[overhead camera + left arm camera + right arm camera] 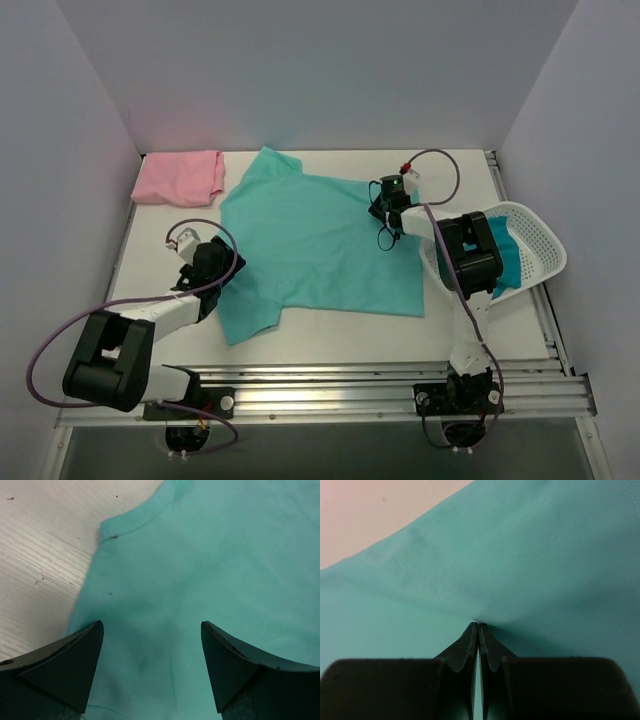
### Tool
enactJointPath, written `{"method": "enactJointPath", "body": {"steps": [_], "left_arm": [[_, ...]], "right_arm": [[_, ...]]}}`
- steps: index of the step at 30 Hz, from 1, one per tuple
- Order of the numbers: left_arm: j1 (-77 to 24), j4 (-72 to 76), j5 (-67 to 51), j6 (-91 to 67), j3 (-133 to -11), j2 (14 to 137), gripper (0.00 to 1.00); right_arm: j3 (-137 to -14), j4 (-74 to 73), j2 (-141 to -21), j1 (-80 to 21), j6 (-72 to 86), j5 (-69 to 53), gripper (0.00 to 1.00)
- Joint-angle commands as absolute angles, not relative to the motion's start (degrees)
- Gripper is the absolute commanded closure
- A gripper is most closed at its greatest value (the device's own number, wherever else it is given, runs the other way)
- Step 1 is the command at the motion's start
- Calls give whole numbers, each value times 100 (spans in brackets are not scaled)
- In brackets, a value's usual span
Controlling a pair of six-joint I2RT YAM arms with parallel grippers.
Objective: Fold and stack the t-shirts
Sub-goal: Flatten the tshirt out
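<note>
The mint-green t-shirt [320, 245] is lying spread open in the middle of the desk [330, 338], not yet folded as far as the top view shows. The right claw [478, 625] is pressing its fingers together on a small pucker of this cloth near the shirt's far right edge. The left claw [152, 630] is hanging wide open just above the shirt's near left part, gripping nothing. The pale pink t-shirt [180, 177] is sitting as a compact bundle at the far left corner and looks already folded. The darker teal t-shirt [510, 265] is waiting in the white mesh basket [550, 245] at the right. By this reckoning one shirt is done, one is just starting its fold, one is untouched, and no stacking is showing yet.
</note>
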State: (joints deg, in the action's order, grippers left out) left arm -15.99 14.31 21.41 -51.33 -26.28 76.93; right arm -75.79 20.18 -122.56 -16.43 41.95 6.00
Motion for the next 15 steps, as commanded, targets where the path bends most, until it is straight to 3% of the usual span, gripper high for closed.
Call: {"method": "enactJointPath", "body": {"steps": [1, 8, 11, 12, 13, 15], "left_arm": [[-1512, 1890, 1978, -5062, -2909, 7848, 12], [-1503, 1977, 1978, -5019, -2997, 8051, 12], [-1503, 1986, 1986, -5001, -2997, 8042, 13], [-1503, 1978, 1986, -5001, -2980, 8025, 13], [-1503, 1960, 1986, -4992, -2979, 7998, 13], [-1503, 1908, 2004, -4992, -2953, 7867, 13]], "right_arm": [[-7627, 1476, -12708, -1354, 4070, 501, 100], [-8638, 1582, -13516, -1275, 3657, 72, 99], [-8745, 1924, -13387, -1336, 3490, -281, 53], [-8745, 1977, -13290, -1371, 3394, -316, 27], [-8763, 1943, -13037, -1449, 3340, -282, 15], [-8789, 1689, -12737, -1529, 3252, -107, 4]]}}
